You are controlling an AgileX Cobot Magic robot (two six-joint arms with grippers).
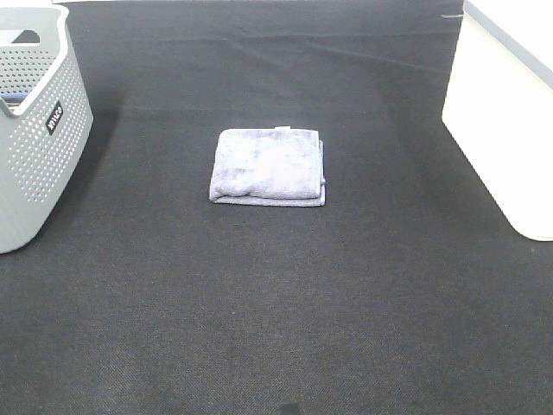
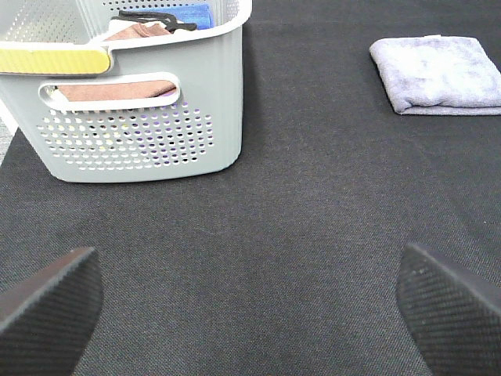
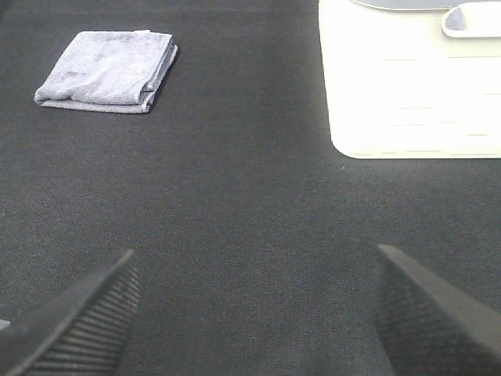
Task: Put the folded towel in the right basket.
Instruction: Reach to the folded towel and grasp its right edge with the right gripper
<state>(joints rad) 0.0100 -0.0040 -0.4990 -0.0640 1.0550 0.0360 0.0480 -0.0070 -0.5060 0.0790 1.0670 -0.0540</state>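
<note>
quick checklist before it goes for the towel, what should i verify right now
1. The folded lilac-grey cloth towel lies flat and alone on the black fabric tabletop: ok.
2. The right tool is open and empty: ok.
3. The left tool is open, empty and apart from the grey perforated plastic basket: ok.
4. The stretch between the towel and the white plastic basket on the right holds no other object: ok.
5. Room inside the white basket: cannot tell, its inside barely shows.
</note>
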